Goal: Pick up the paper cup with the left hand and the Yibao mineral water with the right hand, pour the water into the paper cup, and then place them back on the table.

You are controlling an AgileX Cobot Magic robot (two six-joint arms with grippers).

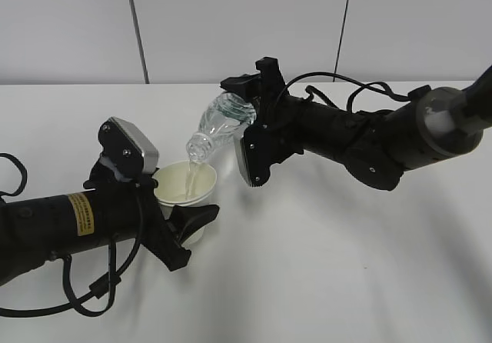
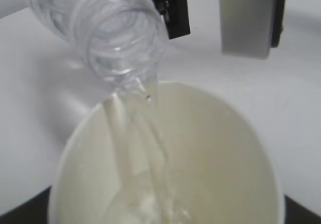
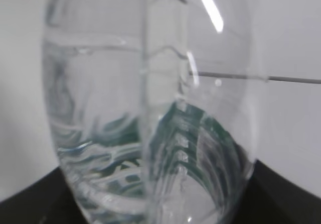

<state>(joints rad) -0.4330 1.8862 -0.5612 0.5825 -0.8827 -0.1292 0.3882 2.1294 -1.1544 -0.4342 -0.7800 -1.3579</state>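
The white paper cup (image 1: 185, 183) is held by my left gripper (image 1: 181, 216), shut on it, a little above the white table (image 1: 323, 266). My right gripper (image 1: 250, 108) is shut on the clear Yibao bottle (image 1: 221, 125), tilted neck-down to the left over the cup. Water streams from the bottle's neck (image 2: 120, 43) into the cup (image 2: 200, 153), which holds some water. In the right wrist view the bottle (image 3: 150, 133) fills the frame, its green label showing low down; the gripper's fingers are mostly hidden there.
The right arm (image 1: 369, 135) with its cables reaches in from the right, the left arm (image 1: 69, 224) with a yellow sticker from the lower left. A grey wall (image 1: 246, 20) stands behind the table's far edge.
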